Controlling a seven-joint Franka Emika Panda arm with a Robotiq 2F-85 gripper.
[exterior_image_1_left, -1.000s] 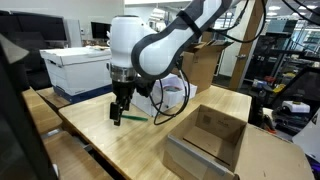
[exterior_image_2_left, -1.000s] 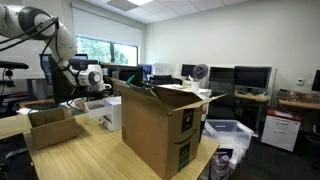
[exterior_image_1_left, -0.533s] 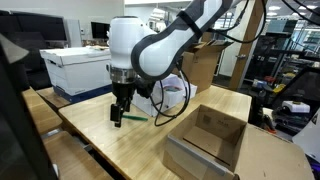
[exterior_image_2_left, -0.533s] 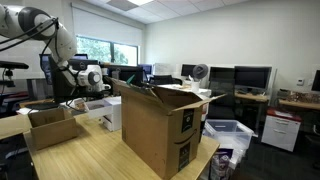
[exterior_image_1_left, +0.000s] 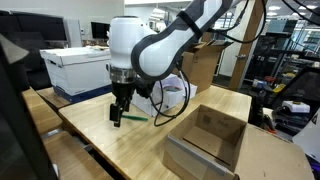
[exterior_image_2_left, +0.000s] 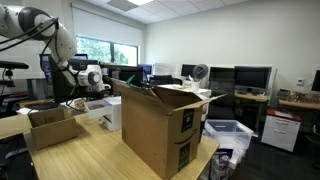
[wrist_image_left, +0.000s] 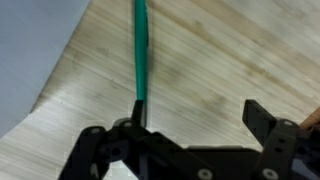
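A thin green pen (wrist_image_left: 141, 50) lies flat on the wooden table (wrist_image_left: 220, 50), running away from the wrist camera. My gripper (wrist_image_left: 198, 112) hangs just above the table, jaws wide apart with only bare wood between them. Its left finger (wrist_image_left: 139, 112) sits over the pen's near end, so the pen lies beside the gap rather than inside it. In an exterior view the gripper (exterior_image_1_left: 118, 113) points straight down near the table's front corner, the green pen (exterior_image_1_left: 134, 117) lying beside its tips. Nothing is held.
An open shallow cardboard box (exterior_image_1_left: 205, 140) sits on the table close to the arm. A white box (exterior_image_1_left: 75, 70) and a clear plastic bin (exterior_image_1_left: 172, 94) stand behind. A tall cardboard box (exterior_image_2_left: 160, 125) stands in front. The white box is just left of the pen.
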